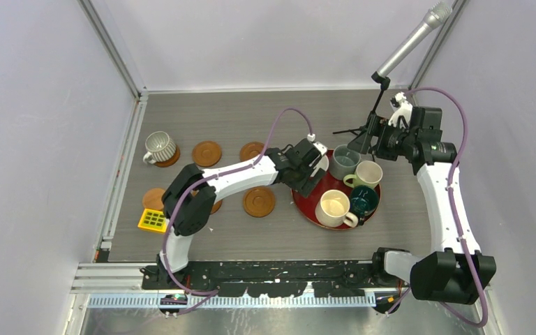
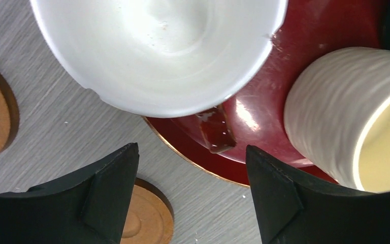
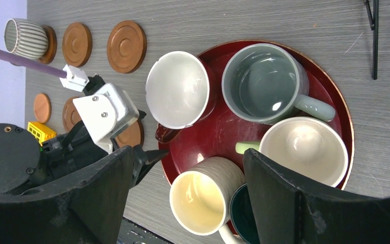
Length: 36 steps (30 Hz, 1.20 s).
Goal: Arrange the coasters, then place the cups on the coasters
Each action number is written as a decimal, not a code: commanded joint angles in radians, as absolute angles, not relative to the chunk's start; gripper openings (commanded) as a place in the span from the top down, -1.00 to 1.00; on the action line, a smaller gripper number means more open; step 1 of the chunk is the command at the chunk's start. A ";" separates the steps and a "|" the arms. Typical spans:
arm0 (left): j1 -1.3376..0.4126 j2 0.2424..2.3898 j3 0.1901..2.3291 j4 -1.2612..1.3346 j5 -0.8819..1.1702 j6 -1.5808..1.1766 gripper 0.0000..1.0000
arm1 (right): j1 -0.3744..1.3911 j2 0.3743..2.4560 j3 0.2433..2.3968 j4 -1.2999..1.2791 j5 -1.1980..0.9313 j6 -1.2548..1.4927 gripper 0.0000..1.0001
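Left jaws wide, nothing held, low at the white mug on the left rim of the red tray; probably lining up a handle pinch. Right jaws wide and empty, high over the tray, likely keeping clear. Ribbed mug sits on one of the coasters; five lie bare on the tabletop.

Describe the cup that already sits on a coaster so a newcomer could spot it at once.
Find the red tray holding five cups, then follow the far row of brown coasters leftward. At its left end stands the ribbed mug, grey-white with dark vertical stripes. It is the only cup off the tray and on a coaster.
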State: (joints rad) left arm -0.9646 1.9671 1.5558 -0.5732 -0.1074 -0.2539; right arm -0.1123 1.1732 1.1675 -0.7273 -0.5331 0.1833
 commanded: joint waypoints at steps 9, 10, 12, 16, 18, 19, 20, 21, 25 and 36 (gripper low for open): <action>-0.902 1.957 1.563 -0.494 -0.155 -0.214 -0.08 | -0.123 1.128 1.142 -0.712 -0.535 0.194 -0.66; -0.902 1.958 1.563 -0.486 -0.142 -0.209 -0.05 | -0.123 1.129 1.144 -0.713 -0.535 0.194 -0.66; -0.902 1.960 1.563 -0.462 -0.118 -0.201 -0.05 | -0.123 1.136 1.148 -0.713 -0.535 0.194 -0.66; -0.902 1.982 1.582 -0.431 -0.100 -0.159 -0.16 | -0.123 1.142 1.152 -0.713 -0.537 0.192 -0.66; -0.902 1.995 1.594 -0.427 -0.103 -0.146 -0.19 | -0.123 1.144 1.152 -0.713 -0.537 0.192 -0.66; -0.902 1.999 1.597 -0.422 -0.104 -0.144 -0.20 | -0.123 1.145 1.152 -0.713 -0.537 0.192 -0.66; -0.902 2.004 1.596 -0.416 -0.105 -0.144 -0.20 | -0.123 1.147 1.153 -0.713 -0.539 0.192 -0.66; -0.901 2.007 1.595 -0.410 -0.105 -0.144 -0.20 | -0.123 1.149 1.154 -0.714 -0.539 0.192 -0.65; -0.901 2.030 1.602 -0.400 -0.107 -0.146 -0.17 | -0.123 1.157 1.157 -0.713 -0.537 0.189 -0.66; -0.881 2.071 1.629 -0.378 -0.117 -0.146 0.04 | -0.123 1.163 1.152 -0.713 -0.537 0.191 -0.65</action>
State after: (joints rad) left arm -0.8913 2.0800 1.5845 -0.4389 -0.1112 -0.1513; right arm -0.1200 1.1656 1.1362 -0.7345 -0.5331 0.1871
